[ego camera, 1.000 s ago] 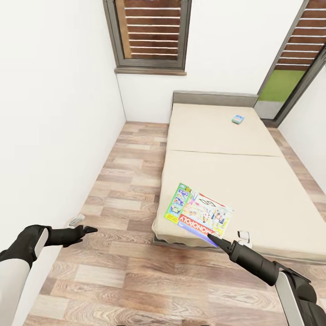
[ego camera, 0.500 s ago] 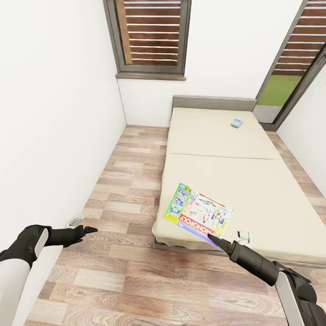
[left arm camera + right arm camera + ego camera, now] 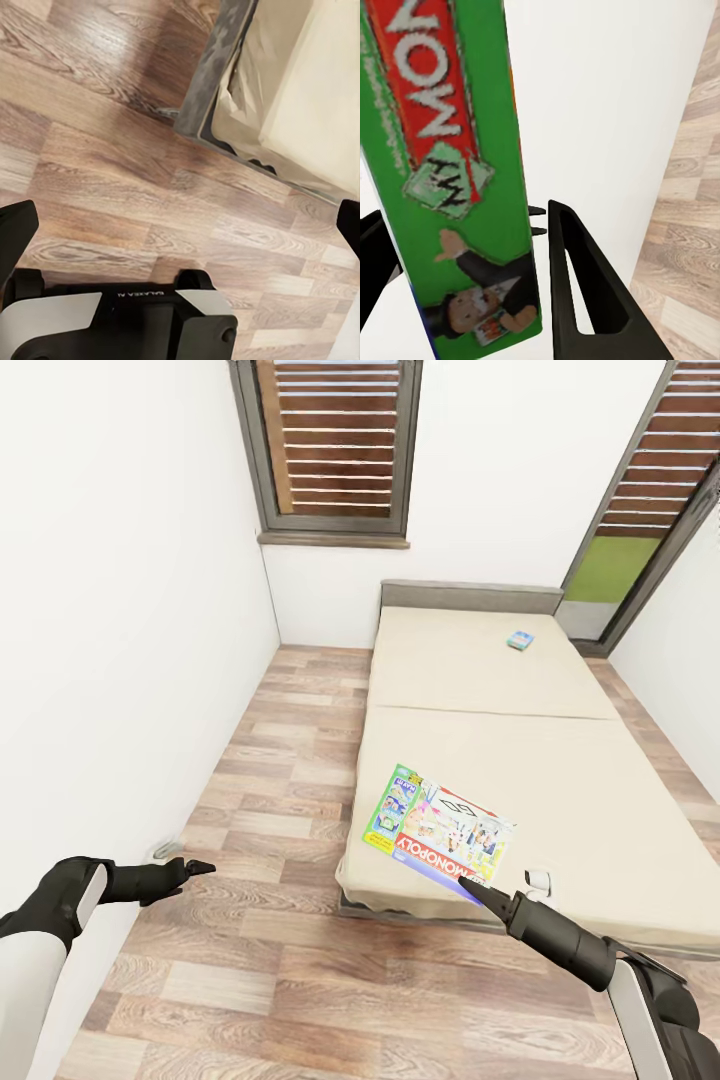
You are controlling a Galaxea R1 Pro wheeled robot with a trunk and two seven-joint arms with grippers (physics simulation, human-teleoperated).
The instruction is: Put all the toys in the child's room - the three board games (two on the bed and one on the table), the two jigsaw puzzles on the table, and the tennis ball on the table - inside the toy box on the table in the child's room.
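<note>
A flat Monopoly board game (image 3: 440,828), green, white and red with a blue edge, hangs over the near left corner of the bed (image 3: 560,760). My right gripper (image 3: 470,885) is shut on its near edge. In the right wrist view the game's green side (image 3: 457,187) stands between the black fingers (image 3: 585,300). A small blue board game (image 3: 519,640) lies on the far half of the mattress, near the grey headboard (image 3: 470,597). My left gripper (image 3: 195,868) hovers open over the wood floor beside the left wall, with nothing between its fingers (image 3: 15,232). The table, toy box and tennis ball are out of view.
A white wall (image 3: 120,610) runs close along my left side. Wood-plank floor (image 3: 290,760) lies between that wall and the bed. Grey-framed windows (image 3: 335,445) with slatted blinds stand behind the bed and at the far right.
The whole picture has shifted: bed and window sit slightly lower and farther, so the camera moved. Both arms and the held Monopoly game keep their places in the view.
</note>
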